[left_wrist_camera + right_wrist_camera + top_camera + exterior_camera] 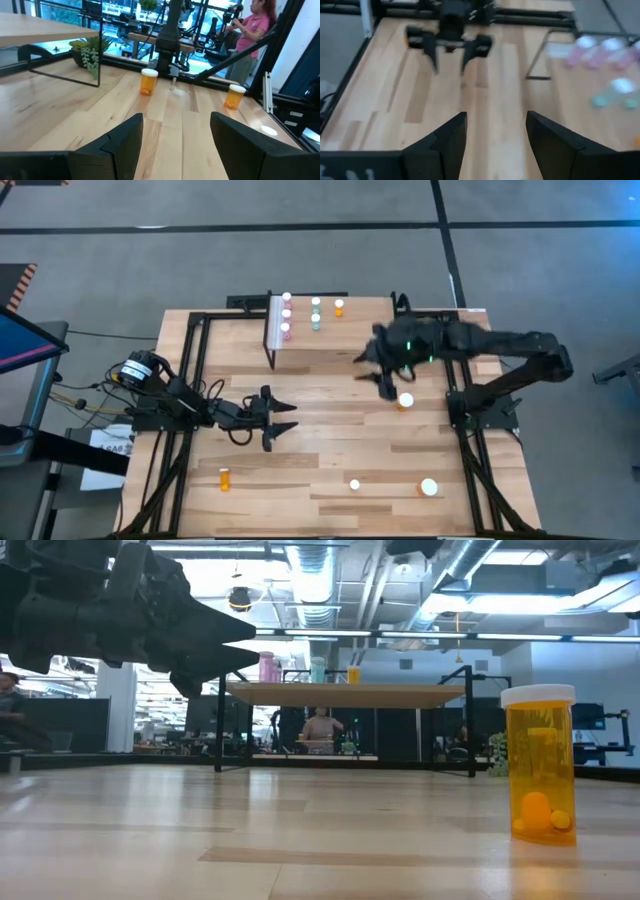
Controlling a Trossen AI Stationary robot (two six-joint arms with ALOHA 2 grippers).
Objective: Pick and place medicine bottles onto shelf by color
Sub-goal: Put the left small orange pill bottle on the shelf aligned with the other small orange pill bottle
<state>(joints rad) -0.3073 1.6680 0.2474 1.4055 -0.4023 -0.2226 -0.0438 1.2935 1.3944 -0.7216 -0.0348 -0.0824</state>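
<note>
Orange medicine bottles are split between the shelf and my tabletop. One small orange bottle stands near the middle of the shelf, beside two teal bottles in the middle and three pink bottles at the left end, near the white strip. Three bottles are off the shelf. An orange bottle stands upright on the table just beside and in front of my right gripper. A wider orange bottle stands near the front right corner. A flat white cap lies near the front edge, left of the wide bottle. One orange bottle lies on its side at the front left.

My right gripper hovers above the table just in front of the shelf, between it and the nearest orange bottle. Its fingers are spread, with bare wood visible between them, and they hold nothing.

My left gripper waits over the left centre of the table, well apart from every bottle. Its fingers are also spread and empty.

A small green plant sits to the right of the shelf. A person in a pink top stands beyond the table.
</note>
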